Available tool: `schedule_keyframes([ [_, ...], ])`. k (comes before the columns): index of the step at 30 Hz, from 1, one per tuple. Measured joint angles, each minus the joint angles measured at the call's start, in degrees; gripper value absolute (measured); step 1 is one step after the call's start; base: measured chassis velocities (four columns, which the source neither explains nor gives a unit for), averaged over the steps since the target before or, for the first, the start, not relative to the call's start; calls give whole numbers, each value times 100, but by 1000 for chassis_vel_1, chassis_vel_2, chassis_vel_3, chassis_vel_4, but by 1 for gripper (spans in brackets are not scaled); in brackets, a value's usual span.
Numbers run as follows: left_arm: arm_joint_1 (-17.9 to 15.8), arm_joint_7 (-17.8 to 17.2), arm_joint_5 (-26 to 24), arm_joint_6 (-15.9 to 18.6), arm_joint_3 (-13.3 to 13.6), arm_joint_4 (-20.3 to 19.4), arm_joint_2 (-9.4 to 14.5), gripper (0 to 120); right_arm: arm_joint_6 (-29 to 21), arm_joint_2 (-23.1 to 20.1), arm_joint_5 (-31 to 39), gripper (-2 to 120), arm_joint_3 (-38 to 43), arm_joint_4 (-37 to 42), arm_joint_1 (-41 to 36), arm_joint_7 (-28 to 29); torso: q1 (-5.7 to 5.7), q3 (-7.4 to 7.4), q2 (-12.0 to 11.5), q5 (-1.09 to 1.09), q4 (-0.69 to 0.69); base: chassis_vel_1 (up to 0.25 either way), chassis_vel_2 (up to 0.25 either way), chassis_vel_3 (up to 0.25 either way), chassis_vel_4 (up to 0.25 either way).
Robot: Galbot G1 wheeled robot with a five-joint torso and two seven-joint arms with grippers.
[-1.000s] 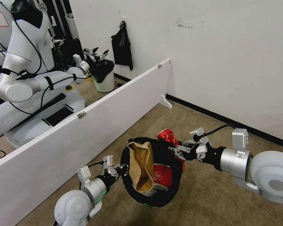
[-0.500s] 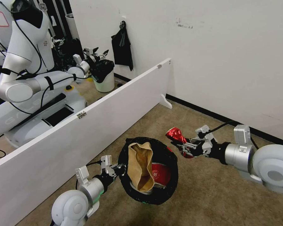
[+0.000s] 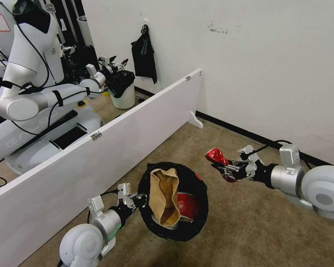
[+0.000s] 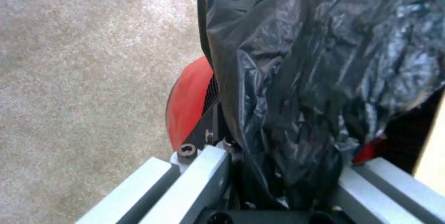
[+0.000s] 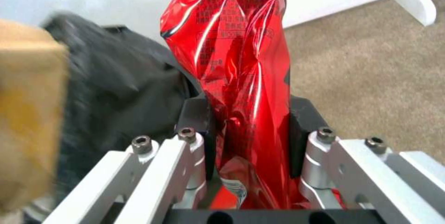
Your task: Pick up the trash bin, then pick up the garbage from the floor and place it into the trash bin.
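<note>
The trash bin (image 3: 203, 207), lined with a glossy black bag, hangs tilted above the carpet with its mouth toward me. A tan paper bag (image 3: 163, 200) and a red-white paper cup (image 3: 187, 205) lie inside it. My left gripper (image 3: 139, 200) is shut on the bin's near-left rim. In the left wrist view the black liner (image 4: 301, 78) and the red body (image 4: 187, 106) sit between the fingers. My right gripper (image 3: 224, 168) is shut on a crushed red can (image 3: 216, 155), held in the air just right of the bin. The right wrist view shows the can (image 5: 236, 60) upright between the pads (image 5: 197, 113).
A long white partition board (image 3: 100, 159) runs along the left. Behind it stands another robot (image 3: 29, 92) by a white bin with a black liner (image 3: 123, 92). A black bag (image 3: 144, 55) hangs on the white wall. Open carpet (image 3: 256, 230) lies at the front right.
My right gripper has carried the red can from over the bin's right rim out to the right and farther away. The bin in my left gripper has shifted slightly left and lower.
</note>
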Motion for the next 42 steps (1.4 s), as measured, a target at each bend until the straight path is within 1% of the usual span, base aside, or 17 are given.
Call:
schedule_keyframes([
  [4,-37,0,118,-25,23,73,-56,0,-109,-111,539,26,-27,213,302,168,0,0,0,0,0,0,0,0,0],
  [5,-37,0,118,-25,23,73,-56,0,-109,-111,539,26,-27,213,302,168,0,0,0,0,0,0,0,0,0],
  [7,-70,-5,194,-47,30,122,-100,0,-184,-186,1006,26,-36,391,471,363,0,0,0,-1,0,0,0,0,0],
  [8,-70,-5,194,-47,30,122,-100,0,-184,-186,1006,26,-36,391,471,363,0,0,0,-1,0,0,0,0,0],
  [10,-110,-7,272,-77,41,166,-145,0,-228,-229,1474,26,-35,598,572,605,0,0,0,-1,0,0,0,0,0],
  [11,-110,-7,272,-77,41,166,-145,0,-228,-229,1474,26,-35,598,572,605,0,0,0,-1,0,0,0,0,0],
  [13,-149,-10,353,-114,56,201,-202,0,-236,-233,1875,26,-27,793,645,857,0,0,0,-1,0,0,0,0,0],
  [14,-149,-10,353,-114,56,201,-202,0,-236,-233,1875,26,-27,793,645,857,0,0,0,-1,0,0,0,0,0],
  [16,-158,-15,426,-145,68,223,-243,0,-236,-208,2163,26,-25,944,692,1058,0,0,0,0,0,0,0,0,0],
  [17,-158,-15,426,-145,68,223,-243,0,-236,-208,2163,26,-25,944,692,1058,0,0,0,0,0,0,0,0,0],
  [20,-161,-19,459,-176,80,231,-294,0,-218,-180,2554,26,-13,1228,711,1357,0,0,0,0,0,0,0,0,0],
  [22,-165,-23,460,-181,84,231,-305,0,-199,-167,2662,26,-11,1300,711,1432,0,0,0,-1,0,0,0,0,0],
  [24,-183,-37,460,-190,89,222,-344,0,-128,-114,2934,26,-8,1506,691,1687,0,0,0,-1,0,0,0,0,0],
  [25,-183,-37,460,-190,89,222,-344,0,-128,-114,2934,26,-8,1506,691,1687,0,0,0,-1,0,0,0,0,0],
  [27,-196,-53,448,-206,86,191,-374,0,-55,-45,3108,26,-6,1595,624,1902,0,0,0,-1,0,0,0,0,0],
  [31,-191,-69,430,-239,80,130,-380,0,37,63,3250,26,-2,1606,526,2095,0,0,0,0,0,0,0,0,0],
  [42,-222,-155,398,-320,92,41,-444,0,174,280,3457,26,-10,1598,383,2340,0,0,0,0,0,0,0,0,0],
])
